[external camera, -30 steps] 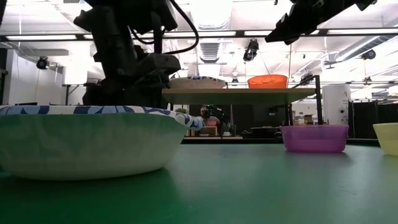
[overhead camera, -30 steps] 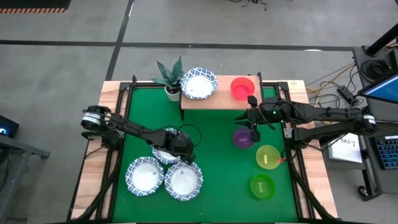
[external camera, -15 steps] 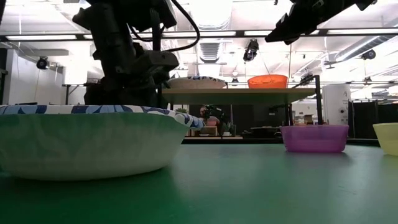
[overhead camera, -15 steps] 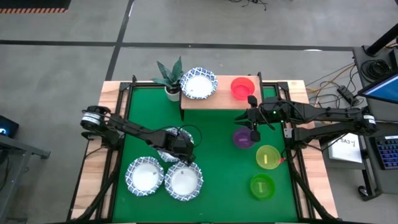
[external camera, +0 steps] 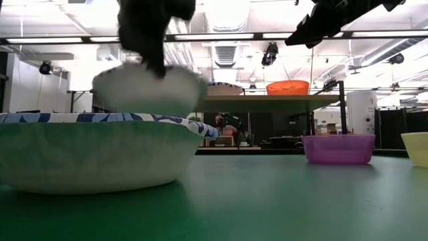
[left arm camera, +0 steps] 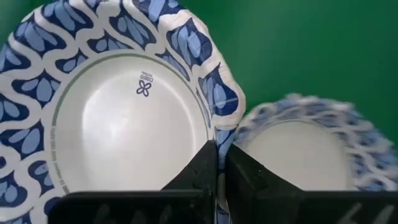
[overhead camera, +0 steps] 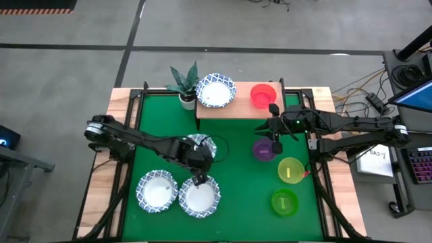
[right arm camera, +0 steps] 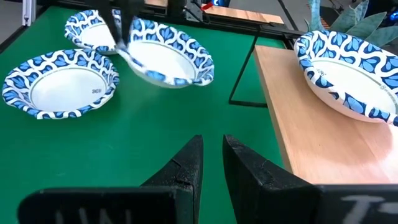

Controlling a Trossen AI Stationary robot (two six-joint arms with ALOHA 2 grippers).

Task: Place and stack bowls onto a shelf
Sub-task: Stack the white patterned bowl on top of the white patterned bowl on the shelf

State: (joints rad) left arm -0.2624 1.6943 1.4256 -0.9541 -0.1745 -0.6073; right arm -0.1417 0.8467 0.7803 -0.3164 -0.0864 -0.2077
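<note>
The left gripper (overhead camera: 196, 177) lifts a blue-rimmed bowl (overhead camera: 200, 146) clear of the green mat (overhead camera: 236, 182), its fingers pinched on the bowl's wavy rim. In the left wrist view the two dark fingers (left arm camera: 205, 167) sit almost together with only the thin rim edge between them. Two more patterned bowls (overhead camera: 157, 190) (overhead camera: 198, 196) lie side by side on the mat just below.

The hold looks slight: a pinch on one edge of a wide, light bowl. If the arm swings quickly toward the shelf (overhead camera: 237, 108), the bowl may tilt, slip free or fold at the rim. It hangs just above the nearest resting bowl and could clip it. A fourth patterned bowl (overhead camera: 216, 90) already sits at the shelf's left end beside a potted plant (overhead camera: 184, 82), and a careless approach could knock either one.

The red bowl (overhead camera: 262, 95) rests at the shelf's right end. The right gripper (overhead camera: 277, 144) waits above the purple bowl (overhead camera: 264, 150), fingers a little apart and holding nothing. The yellow bowl (overhead camera: 291, 170) and green bowl (overhead camera: 284, 201) sit on the mat nearby.
</note>
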